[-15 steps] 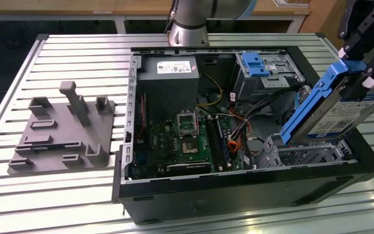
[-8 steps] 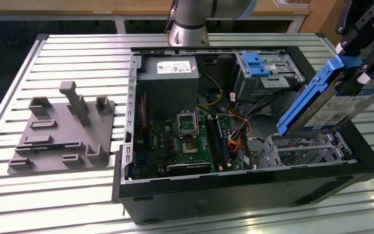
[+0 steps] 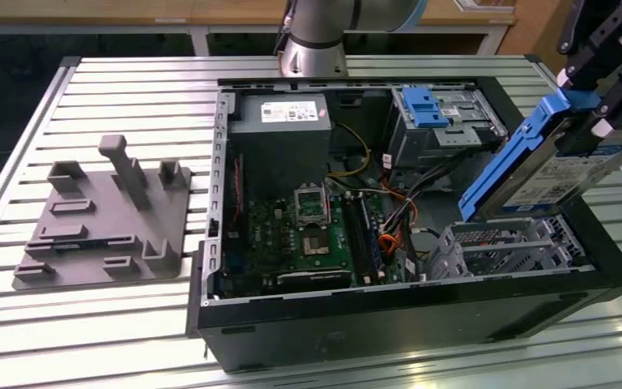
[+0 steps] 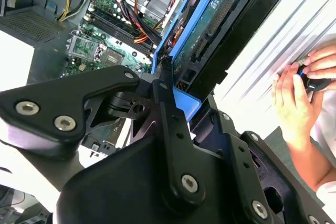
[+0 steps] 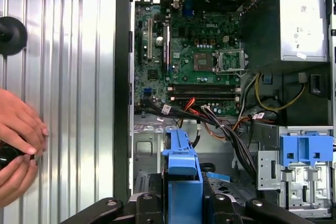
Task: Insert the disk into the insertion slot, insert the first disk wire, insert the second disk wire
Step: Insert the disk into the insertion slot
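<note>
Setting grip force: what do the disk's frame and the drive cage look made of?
The disk: frame looks like bright blue moulded plastic, by its even colour; silver-white label on the face. The drive cage: probably bare silver sheet metal, by its perforated thin walls.

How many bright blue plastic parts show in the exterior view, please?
2: the carrier around the disk, over the insertion slot, and the latch on the taller bay. Others may be hidden.

Slatted metal table (image 3: pixel 127 89) carries an open black computer case (image 3: pixel 398 324). Grey plastic fixture (image 3: pixel 95 235) lies on the slats just beside the case, toward the exterior view's left.
</note>
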`<state>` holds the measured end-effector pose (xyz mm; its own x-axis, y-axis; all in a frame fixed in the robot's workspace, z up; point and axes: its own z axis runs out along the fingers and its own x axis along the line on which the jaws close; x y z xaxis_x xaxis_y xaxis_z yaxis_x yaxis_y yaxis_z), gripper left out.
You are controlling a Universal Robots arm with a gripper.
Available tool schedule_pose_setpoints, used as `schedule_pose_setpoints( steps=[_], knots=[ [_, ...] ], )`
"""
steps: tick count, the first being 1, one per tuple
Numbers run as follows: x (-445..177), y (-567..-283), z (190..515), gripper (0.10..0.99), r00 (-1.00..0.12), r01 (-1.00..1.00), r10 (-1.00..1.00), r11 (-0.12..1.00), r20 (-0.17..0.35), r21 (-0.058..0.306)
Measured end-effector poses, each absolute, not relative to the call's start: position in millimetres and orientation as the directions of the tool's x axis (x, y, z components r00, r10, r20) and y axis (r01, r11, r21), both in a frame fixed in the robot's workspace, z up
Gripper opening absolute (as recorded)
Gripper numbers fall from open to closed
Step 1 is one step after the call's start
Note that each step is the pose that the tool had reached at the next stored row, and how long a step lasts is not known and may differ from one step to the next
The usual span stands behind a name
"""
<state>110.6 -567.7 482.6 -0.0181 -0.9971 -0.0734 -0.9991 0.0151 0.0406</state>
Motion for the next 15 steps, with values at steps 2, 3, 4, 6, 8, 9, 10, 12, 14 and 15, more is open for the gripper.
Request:
schedule_pose_setpoints(
  steps=[2,3,4,6,8,9,10,12,14,15],
  knots=[
    [110.6,-567.7,482.6,0.365,-0.018,-0.999,-0.997,0.015,-0.074,0.041],
    [110.6,-567.7,482.6,0.365,-0.018,-0.999,-0.997,0.015,-0.074,0.04],
    [111.1,-567.7,482.6,0.365,-0.018,-0.999,-0.997,0.015,-0.074,0.04],
    [114.1,-567.8,482.5,0.365,-0.018,-0.999,-0.997,0.015,-0.074,0.04],
    [116.2,-567.7,482.4,0.365,-0.018,-0.999,-0.997,0.015,-0.074,0.04],
    [117.0,-567.6,482.3,0.365,-0.018,-0.999,-0.997,0.015,-0.074,0.04],
    [117.4,-567.6,482.2,0.365,-0.017,-0.999,-0.997,0.014,-0.074,0.04],
    [119.0,-567.7,481.6,0.365,-0.015,-0.999,-0.997,0.012,-0.074,0.04],
    [119.9,-567.7,481.0,0.365,-0.013,-0.999,-0.997,0.01,-0.074,0.04],
    [119.9,-567.7,480.8,0.365,-0.012,-0.999,-0.997,0.009,-0.074,0.04]
  ],
)
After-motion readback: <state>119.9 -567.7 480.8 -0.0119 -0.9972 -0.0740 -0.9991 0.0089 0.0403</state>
